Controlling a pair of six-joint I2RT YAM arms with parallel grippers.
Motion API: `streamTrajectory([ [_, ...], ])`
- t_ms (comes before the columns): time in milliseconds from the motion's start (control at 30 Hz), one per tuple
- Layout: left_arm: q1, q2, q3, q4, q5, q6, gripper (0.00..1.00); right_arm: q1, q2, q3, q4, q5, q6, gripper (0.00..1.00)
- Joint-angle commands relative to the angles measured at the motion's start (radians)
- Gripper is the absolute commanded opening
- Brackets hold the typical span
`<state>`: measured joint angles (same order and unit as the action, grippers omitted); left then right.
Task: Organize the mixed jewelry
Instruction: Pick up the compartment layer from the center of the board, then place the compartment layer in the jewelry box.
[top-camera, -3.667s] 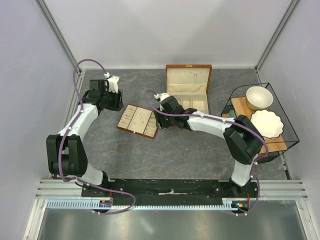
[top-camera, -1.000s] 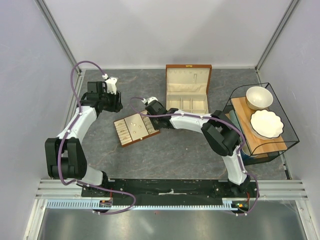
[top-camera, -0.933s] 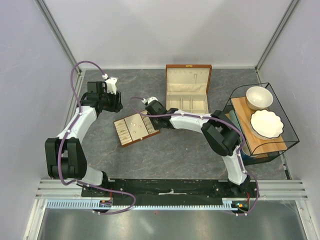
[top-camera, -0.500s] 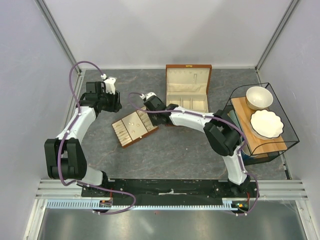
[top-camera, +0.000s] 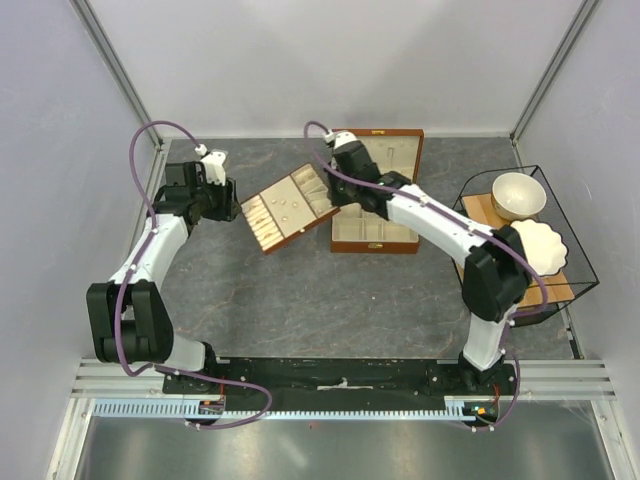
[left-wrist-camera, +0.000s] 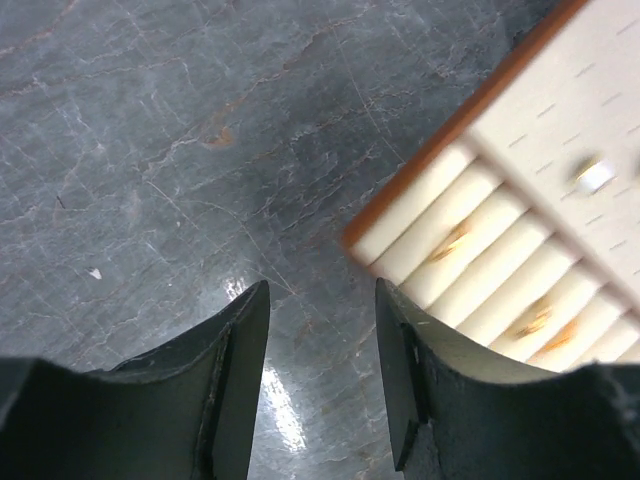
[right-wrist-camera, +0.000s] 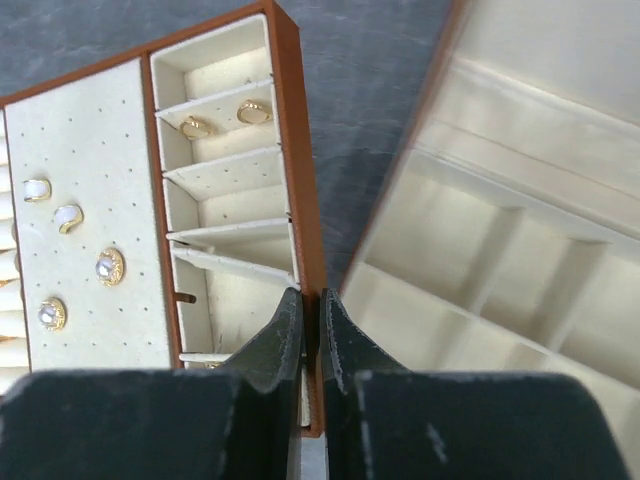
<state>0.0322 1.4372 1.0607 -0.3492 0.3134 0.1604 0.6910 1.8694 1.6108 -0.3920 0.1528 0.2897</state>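
Observation:
The mixed jewelry lies in a brown-rimmed cream tray (top-camera: 290, 205). In the right wrist view, gold rings (right-wrist-camera: 195, 127) sit in an end compartment and pearl studs (right-wrist-camera: 108, 266) on the dotted pad. My right gripper (right-wrist-camera: 311, 300) is shut on the tray's brown rim (right-wrist-camera: 295, 150) and holds it off the table, next to the open wooden box (top-camera: 375, 190). My left gripper (left-wrist-camera: 322, 300) hangs open over bare stone, just beside the tray's ring-roll corner (left-wrist-camera: 470, 215), holding nothing. A small pale stud (left-wrist-camera: 596, 175) shows there too.
The box's cream compartments (right-wrist-camera: 520, 230) lie right of the held rim. A black wire basket (top-camera: 575, 250) at the right edge holds a bowl (top-camera: 518, 195), a scalloped plate (top-camera: 535, 245) and a wooden board. Grey stone table (top-camera: 330, 290) spreads in front.
My right gripper, shut on the tray's rim, has swung the tray back and to the right, up against the open box. The left arm has shifted slightly back; its jaws stay open.

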Motion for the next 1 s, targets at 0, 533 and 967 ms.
streamTrajectory([
  [0, 0.005, -0.023, 0.005, 0.023, 0.012, -0.009, 0.54, -0.108, -0.163, -0.090, 0.041, 0.013, 0.022, 0.00],
  [533, -0.002, -0.063, 0.061, 0.096, 0.180, -0.078, 0.54, -0.358, -0.366, -0.388, -0.013, -0.016, -0.015, 0.00],
  [967, -0.081, -0.021, 0.104, 0.130, 0.219, -0.128, 0.53, -0.424, -0.363, -0.437, 0.012, 0.004, -0.031, 0.00],
])
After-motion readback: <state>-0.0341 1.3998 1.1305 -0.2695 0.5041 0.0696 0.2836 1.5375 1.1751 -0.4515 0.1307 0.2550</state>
